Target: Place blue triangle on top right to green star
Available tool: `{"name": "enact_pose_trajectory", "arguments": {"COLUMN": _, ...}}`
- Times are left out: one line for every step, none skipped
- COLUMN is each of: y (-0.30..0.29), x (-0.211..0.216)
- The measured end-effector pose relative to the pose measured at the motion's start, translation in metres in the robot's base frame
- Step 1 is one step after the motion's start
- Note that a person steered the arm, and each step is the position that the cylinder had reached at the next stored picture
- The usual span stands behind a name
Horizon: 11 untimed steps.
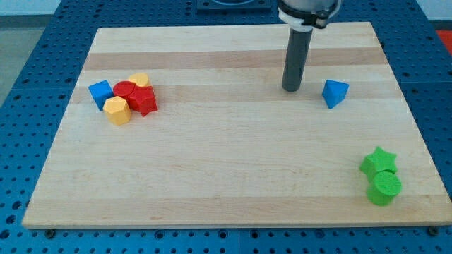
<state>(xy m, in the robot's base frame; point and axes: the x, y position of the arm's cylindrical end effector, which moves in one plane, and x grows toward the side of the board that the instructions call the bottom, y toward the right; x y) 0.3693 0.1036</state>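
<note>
My tip [291, 89] rests on the wooden worktop [212, 176] just left of the blue triangle [335, 93], not touching it, with no gripper fitted; the green star [378, 161] lies well nearer, to the triangle's right.

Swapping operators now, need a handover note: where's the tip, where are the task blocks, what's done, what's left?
My tip: on the board, just to the view's left of the blue triangle, small gap, not touching.
Green star: near the view's bottom right, with the green cylinder right below it.
Done: nothing yet; the triangle sits well above the star and to its left.
Left: push the triangle rightward and down until it is top right of the star.
</note>
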Motion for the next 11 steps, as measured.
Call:
{"name": "enact_pose_trajectory", "arguments": {"y": 0.017, "x": -0.003}}
{"name": "enact_pose_trajectory", "arguments": {"y": 0.043, "x": -0.003}}
{"name": "enact_pose_trajectory", "arguments": {"y": 0.057, "x": -0.003}}
{"name": "enact_pose_trajectory", "arguments": {"y": 0.058, "x": -0.001}}
{"name": "enact_pose_trajectory", "arguments": {"y": 0.058, "x": 0.012}}
{"name": "enact_pose_trajectory", "arguments": {"y": 0.058, "x": 0.03}}
{"name": "enact_pose_trajectory", "arguments": {"y": 0.068, "x": 0.036}}
{"name": "enact_pose_trajectory", "arguments": {"y": 0.076, "x": 0.046}}
{"name": "enact_pose_trajectory", "arguments": {"y": 0.077, "x": 0.067}}
{"name": "enact_pose_trajectory", "arguments": {"y": 0.077, "x": 0.08}}
{"name": "enact_pose_trajectory", "arguments": {"y": 0.077, "x": 0.092}}
